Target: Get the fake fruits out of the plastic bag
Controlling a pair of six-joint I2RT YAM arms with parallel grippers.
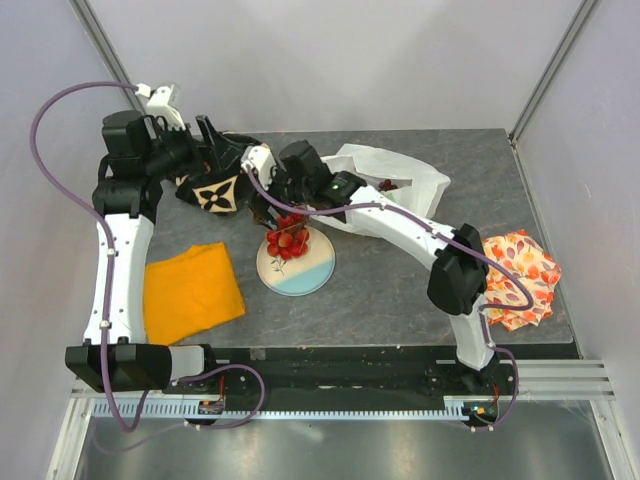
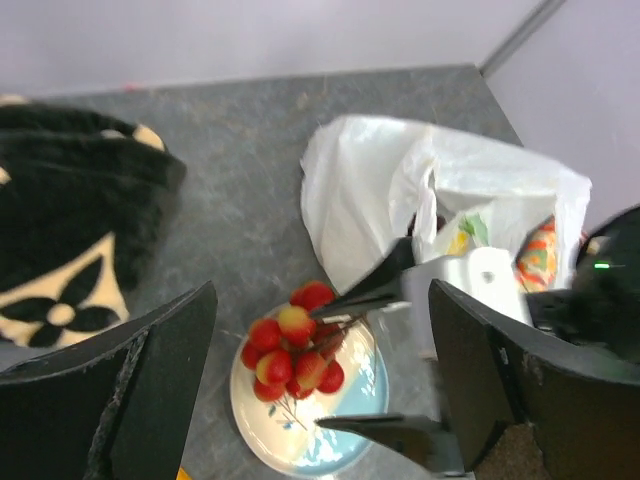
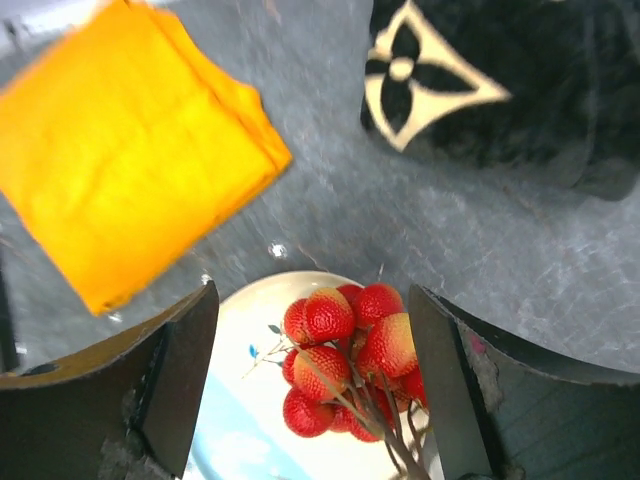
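The red berry cluster (image 1: 287, 239) lies on a round cream-and-blue plate (image 1: 305, 275). My right gripper (image 1: 272, 218) hovers over it, open, with its fingers on either side of the cluster (image 3: 350, 365) and stems. The white plastic bag (image 1: 392, 185) lies crumpled behind the plate. In the left wrist view the bag (image 2: 370, 190) has its mouth open, with yellow-green (image 2: 465, 235) and orange-red pieces (image 2: 540, 255) inside. My left gripper (image 1: 220, 160) is open and empty, raised over the black bag and facing the plate (image 2: 300, 440).
A black bag with a beige flower mark (image 1: 215, 190) sits at the back left. A plain orange cloth (image 1: 190, 292) lies front left. A fruit-patterned orange cloth (image 1: 520, 275) lies at the right edge. Grey walls enclose the table.
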